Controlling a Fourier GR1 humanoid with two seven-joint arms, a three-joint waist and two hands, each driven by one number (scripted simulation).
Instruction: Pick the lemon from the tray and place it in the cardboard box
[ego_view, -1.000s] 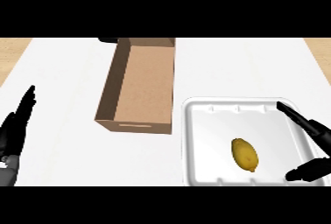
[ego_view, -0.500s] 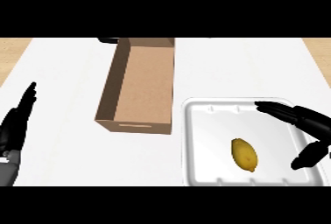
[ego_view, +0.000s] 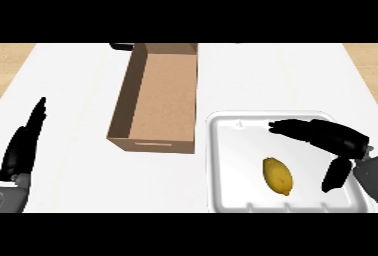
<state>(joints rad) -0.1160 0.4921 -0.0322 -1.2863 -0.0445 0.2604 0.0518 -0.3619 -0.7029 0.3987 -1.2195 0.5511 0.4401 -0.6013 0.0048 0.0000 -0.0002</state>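
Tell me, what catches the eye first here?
Probably the yellow lemon lying in the white tray at lower right, with the black right hand spread open over the tray beside it. Next, the tall open cardboard box standing left of the tray. The left hand rests at the left edge.

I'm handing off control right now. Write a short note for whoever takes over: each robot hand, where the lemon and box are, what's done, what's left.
Right robot hand: open over the tray, fingers spread beside the lemon, not touching it.
Left robot hand: open, resting at the left edge, fingers up.
Lemon: lying in the tray, not yet grasped.
Box: open, left of the tray and further back, nothing visible in it.
Done: right robot hand is over the tray.
Left: grasp the lemon, lift, carry left, release in the box.
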